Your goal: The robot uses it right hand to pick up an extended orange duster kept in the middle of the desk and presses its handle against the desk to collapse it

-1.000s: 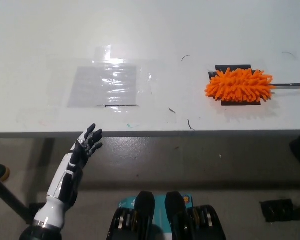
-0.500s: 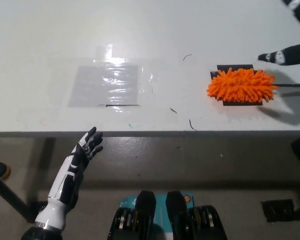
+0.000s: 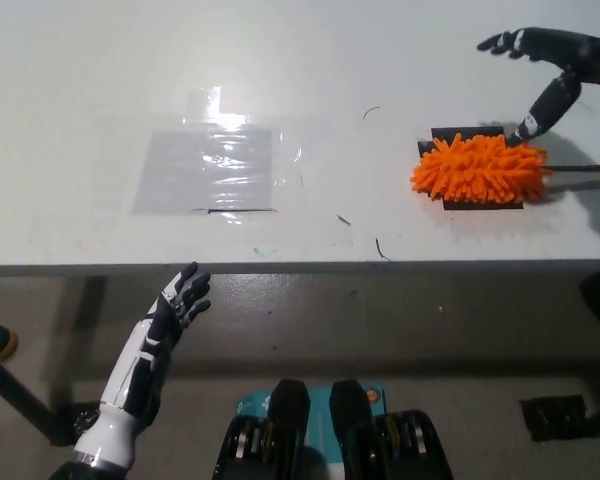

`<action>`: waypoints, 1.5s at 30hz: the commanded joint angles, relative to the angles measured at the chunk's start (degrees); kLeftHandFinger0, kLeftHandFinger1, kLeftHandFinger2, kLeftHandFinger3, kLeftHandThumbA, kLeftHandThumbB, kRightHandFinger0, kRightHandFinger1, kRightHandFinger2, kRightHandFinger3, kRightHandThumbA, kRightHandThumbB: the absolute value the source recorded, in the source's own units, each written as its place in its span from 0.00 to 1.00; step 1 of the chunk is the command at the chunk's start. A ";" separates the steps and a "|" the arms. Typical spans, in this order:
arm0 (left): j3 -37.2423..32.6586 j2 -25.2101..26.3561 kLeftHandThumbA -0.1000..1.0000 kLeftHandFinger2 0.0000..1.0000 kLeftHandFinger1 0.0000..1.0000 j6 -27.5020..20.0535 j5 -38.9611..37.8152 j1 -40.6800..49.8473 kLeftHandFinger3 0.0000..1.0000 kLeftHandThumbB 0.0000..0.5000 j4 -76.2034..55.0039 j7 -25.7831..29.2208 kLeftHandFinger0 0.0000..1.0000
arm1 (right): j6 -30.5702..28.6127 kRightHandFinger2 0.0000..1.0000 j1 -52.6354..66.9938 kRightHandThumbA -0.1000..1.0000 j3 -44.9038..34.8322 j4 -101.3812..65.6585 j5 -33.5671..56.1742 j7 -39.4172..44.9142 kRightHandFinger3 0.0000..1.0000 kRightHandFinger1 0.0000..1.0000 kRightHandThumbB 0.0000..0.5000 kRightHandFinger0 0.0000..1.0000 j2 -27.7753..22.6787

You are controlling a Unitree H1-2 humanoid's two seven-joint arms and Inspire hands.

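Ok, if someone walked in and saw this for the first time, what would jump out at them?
The fluffy orange duster on the right side of the white desk, lying on a black patch with its thin handle pointing right. Just above it, the black right hand reaches in from the upper right, fingers spread, holding nothing. The left hand hangs open below the desk's front edge, and a shiny clear plastic sheet is taped to the desk's middle.

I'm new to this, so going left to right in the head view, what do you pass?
White left hand below the desk edge → clear taped sheet → orange duster → black right hand.
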 commanded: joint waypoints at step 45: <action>-0.04 0.57 1.00 1.00 1.00 -3.82 -0.57 -0.02 1.00 0.32 -0.52 -1.20 1.00 | -9.34 0.55 -9.15 0.00 18.93 43.13 -24.72 -30.99 1.00 0.34 0.36 0.25 17.98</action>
